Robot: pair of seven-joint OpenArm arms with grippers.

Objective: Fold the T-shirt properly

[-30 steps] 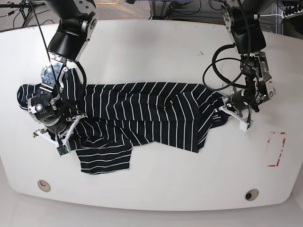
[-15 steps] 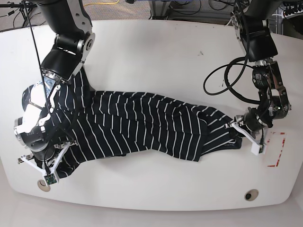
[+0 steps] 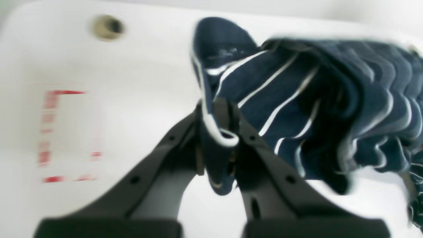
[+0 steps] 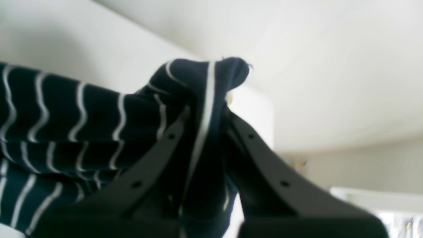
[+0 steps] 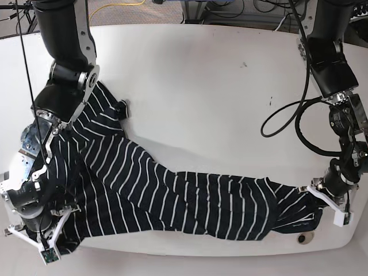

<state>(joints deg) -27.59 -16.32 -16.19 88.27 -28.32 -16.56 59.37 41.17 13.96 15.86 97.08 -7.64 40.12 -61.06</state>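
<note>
The T-shirt (image 5: 172,195), black with thin white stripes, is held up, stretched between my two grippers over the front of the white table (image 5: 201,86). One end runs up under the arm at the left. My left gripper (image 5: 323,202), at the base view's right near the front edge, is shut on a bunched edge of the T-shirt (image 3: 297,99). In the left wrist view the gripper (image 3: 216,132) pinches a white-trimmed hem. My right gripper (image 5: 46,233), at the front left corner, is shut on a fold of the T-shirt (image 4: 82,132). The right wrist view shows that gripper (image 4: 205,114) with the cloth poking past its tips.
A round hole (image 5: 303,238) in the table sits just by the left gripper, also seen as the hole (image 3: 107,27). A red dashed rectangle mark (image 3: 66,135) lies beside that gripper. Black cables (image 5: 287,126) loop off the arm at the right. Both grippers are raised near the table's front edge.
Both arms have pulled up and toward the front edge, lifting the T-shirt with them. The cloth has risen and stretched out longer between the two grippers.
</note>
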